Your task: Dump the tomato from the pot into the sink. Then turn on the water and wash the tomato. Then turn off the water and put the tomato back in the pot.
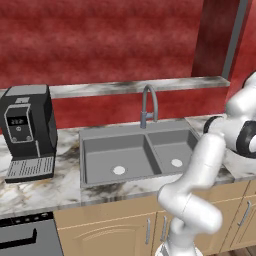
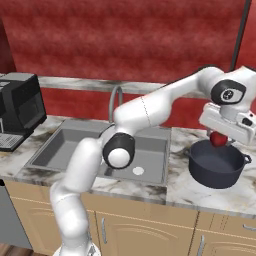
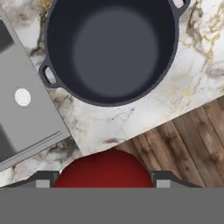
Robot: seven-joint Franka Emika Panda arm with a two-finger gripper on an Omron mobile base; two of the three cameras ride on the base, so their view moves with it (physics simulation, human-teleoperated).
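My gripper (image 2: pixel 218 140) is shut on the tomato (image 2: pixel 218 138), a small glossy red ball, and hangs just above the pot (image 2: pixel 218 166). The wide dark navy pot stands on the marble counter to the right of the sink (image 2: pixel 60 145). In the hand view the tomato (image 3: pixel 104 169) sits between the two dark fingertips (image 3: pixel 43 179) at the bottom, and the pot (image 3: pixel 111 48) lies below with nothing inside it. The grey double-basin sink (image 1: pixel 132 152) holds no tomato, and no water runs from its gooseneck faucet (image 1: pixel 148 102).
A black coffee machine (image 1: pixel 27 131) stands on the counter left of the sink. A marble ledge (image 1: pixel 125 87) runs along the red wall behind the faucet. Wooden cabinets (image 2: pixel 150 225) sit under the counter, and wood floor (image 3: pixel 183 144) shows past the counter edge.
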